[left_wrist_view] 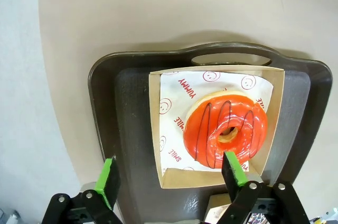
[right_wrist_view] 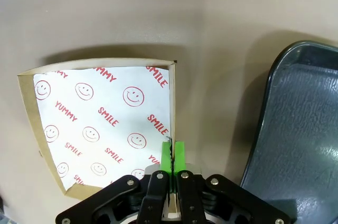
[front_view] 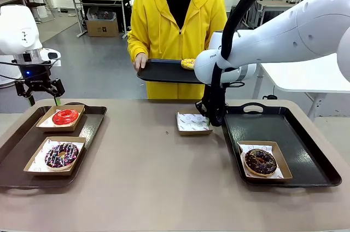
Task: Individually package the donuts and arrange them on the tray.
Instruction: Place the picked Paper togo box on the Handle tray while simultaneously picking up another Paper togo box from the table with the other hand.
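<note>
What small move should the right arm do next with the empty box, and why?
Probably lift the empty box toward the tray the person is holding. The right gripper has its fingers pinched on the box wall, and the box sits on the table short of that tray.

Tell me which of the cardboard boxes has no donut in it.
The box at mid-table, just left of the right tray; the right claw pinches its wall. The other three boxes sit on trays, each with a donut.
</note>
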Robot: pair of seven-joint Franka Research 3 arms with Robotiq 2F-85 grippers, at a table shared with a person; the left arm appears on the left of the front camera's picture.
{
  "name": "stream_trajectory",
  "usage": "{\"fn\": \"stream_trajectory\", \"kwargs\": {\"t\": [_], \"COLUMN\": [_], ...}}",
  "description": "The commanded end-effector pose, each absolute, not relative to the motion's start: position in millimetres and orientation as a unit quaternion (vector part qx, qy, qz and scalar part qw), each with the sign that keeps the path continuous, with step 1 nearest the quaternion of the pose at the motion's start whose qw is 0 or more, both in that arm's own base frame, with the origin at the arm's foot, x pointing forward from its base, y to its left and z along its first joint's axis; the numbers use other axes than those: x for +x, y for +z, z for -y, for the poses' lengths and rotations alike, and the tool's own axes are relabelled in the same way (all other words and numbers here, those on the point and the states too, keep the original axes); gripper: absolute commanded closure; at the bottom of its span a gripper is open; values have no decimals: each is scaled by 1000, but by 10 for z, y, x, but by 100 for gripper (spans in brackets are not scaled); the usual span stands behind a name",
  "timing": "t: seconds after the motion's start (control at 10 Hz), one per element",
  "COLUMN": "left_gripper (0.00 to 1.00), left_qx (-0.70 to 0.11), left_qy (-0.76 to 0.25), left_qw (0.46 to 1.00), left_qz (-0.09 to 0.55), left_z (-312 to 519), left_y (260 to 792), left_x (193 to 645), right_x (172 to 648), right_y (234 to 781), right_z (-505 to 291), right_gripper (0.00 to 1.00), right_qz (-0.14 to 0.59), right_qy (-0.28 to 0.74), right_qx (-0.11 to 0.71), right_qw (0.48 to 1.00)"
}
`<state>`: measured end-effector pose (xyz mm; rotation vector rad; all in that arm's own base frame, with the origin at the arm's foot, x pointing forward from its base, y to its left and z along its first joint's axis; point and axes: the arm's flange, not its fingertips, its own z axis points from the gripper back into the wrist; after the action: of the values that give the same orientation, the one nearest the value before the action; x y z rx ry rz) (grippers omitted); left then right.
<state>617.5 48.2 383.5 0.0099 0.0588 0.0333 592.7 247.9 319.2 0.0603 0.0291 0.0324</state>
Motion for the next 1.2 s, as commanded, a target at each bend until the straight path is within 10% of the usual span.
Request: {"fn": "stream_trajectory", "kwargs": {"t": [0.0,1.1], "left_gripper": [0,0], "left_qx": [-11,-335], "left_qy": [4,21], "left_qw": [1000,942], "left_qz": [-29,-10], "left_z": [-526,-1459], "left_y": [3882,4563], "left_x": [6126,4261], "right_x": [5944,6591], "right_y": [3183,4741], "right_z": [-2498,-2955], "right_gripper": [100,100], "right_qz": [-7,10], "right_qy": [0,-53], "right_qx": [31,13], "right_qw": [1000,998]}}
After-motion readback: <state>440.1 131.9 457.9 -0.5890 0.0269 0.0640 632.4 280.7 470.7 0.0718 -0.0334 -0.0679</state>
